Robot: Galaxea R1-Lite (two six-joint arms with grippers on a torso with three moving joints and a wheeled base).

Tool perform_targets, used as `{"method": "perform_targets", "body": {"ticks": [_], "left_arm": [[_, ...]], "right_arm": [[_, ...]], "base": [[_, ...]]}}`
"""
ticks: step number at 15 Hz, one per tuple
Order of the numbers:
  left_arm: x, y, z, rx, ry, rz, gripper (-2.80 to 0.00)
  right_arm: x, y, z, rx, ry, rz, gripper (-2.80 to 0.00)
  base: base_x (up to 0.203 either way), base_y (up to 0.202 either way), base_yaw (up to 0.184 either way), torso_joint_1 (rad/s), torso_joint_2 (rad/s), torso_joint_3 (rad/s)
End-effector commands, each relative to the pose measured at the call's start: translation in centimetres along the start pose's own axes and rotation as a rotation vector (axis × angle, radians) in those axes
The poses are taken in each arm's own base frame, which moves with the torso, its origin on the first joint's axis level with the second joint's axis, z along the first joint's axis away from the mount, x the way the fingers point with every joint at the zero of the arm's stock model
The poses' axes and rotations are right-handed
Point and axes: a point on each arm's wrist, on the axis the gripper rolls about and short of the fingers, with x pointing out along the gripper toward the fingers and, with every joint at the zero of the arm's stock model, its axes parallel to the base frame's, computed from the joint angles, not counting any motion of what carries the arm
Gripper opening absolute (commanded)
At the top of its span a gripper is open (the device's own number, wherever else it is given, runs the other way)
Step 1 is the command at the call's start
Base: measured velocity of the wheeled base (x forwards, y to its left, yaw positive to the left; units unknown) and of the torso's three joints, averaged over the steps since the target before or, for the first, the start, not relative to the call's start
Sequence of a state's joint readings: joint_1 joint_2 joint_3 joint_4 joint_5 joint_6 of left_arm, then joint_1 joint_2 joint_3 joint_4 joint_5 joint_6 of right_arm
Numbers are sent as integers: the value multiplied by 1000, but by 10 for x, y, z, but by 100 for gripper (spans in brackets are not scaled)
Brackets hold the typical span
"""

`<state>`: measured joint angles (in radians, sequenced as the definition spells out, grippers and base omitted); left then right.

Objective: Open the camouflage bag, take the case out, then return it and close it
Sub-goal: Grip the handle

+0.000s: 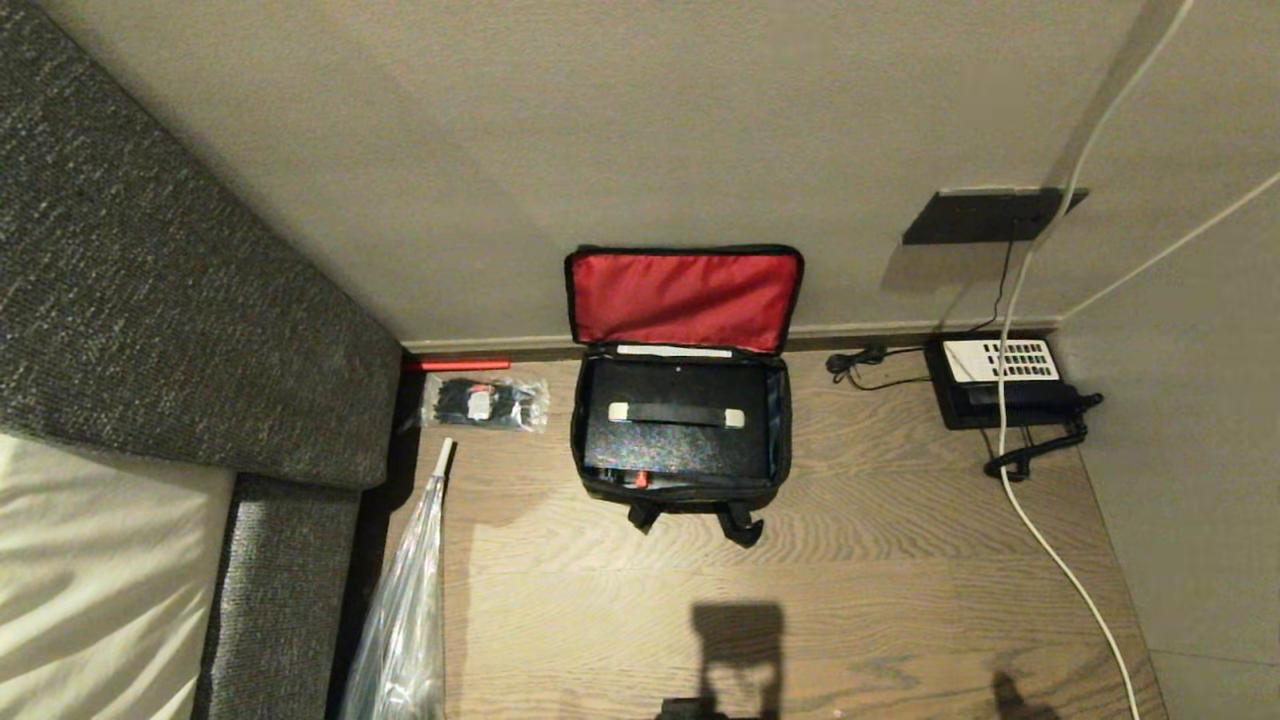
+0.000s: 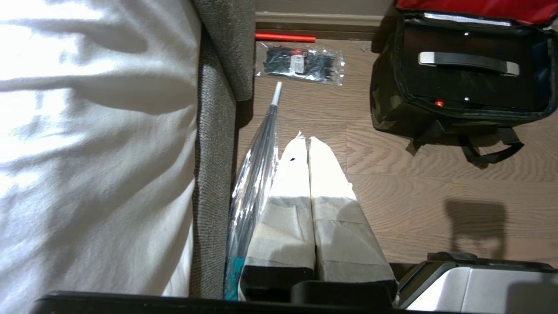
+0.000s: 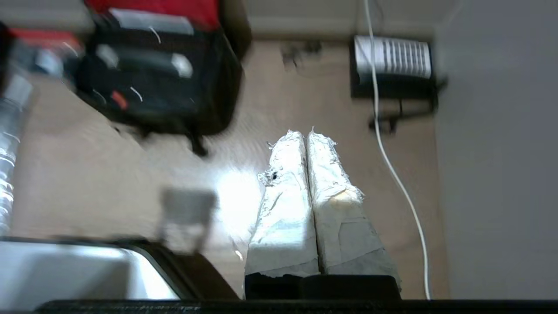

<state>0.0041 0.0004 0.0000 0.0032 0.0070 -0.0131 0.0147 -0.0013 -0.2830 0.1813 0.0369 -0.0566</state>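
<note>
Dim, warm indoor light from behind the camera. Robot's shadow falls on the wood floor (image 1: 900, 600). White bedsheet (image 2: 87, 131) is overexposed. Right wrist view smeared by motion blur; glare patch on floor there.

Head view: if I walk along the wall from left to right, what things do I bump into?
Grey sofa → red stick → clear packet of black ties → camouflage bag, open, with the case inside → black telephone.
</note>
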Motion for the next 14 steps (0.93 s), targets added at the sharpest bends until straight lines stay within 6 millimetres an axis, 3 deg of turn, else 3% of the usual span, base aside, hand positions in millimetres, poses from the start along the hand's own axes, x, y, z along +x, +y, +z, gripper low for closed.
{"method": "perform_targets", "body": {"ticks": [1, 2, 4, 6, 8, 9, 12, 14], "left_arm": [[0, 0, -1, -1, 2, 1, -280], [0, 0, -1, -1, 1, 1, -280], [0, 0, -1, -1, 1, 1, -280], [0, 0, -1, -1, 1, 1, -280], [0, 0, -1, -1, 1, 1, -280], [0, 0, -1, -1, 2, 1, -280], [0, 0, -1, -1, 1, 1, -280], [0, 0, -1, -1, 1, 1, -280]], "right_arm": [[-37, 0, 40, 34, 5, 53, -280], [-46, 1, 47, 54, 26, 90, -280], [-38, 0, 62, 110, 123, 126, -280], [-2, -3, 92, 142, 263, 151, -280], [74, -6, 114, 120, 500, 181, -280], [112, -6, 115, 91, 596, 203, -280], [225, 6, 92, -5, 814, 308, -280], [295, 31, 71, -100, 867, 329, -280]], "base": [[0, 0, 0, 0, 0, 0], [0, 0, 0, 0, 0, 0], [0, 0, 0, 0, 0, 0], [0, 0, 0, 0, 0, 0], [0, 0, 0, 0, 0, 0], [0, 0, 0, 0, 0, 0], [0, 0, 0, 0, 0, 0], [0, 0, 0, 0, 0, 0]]}}
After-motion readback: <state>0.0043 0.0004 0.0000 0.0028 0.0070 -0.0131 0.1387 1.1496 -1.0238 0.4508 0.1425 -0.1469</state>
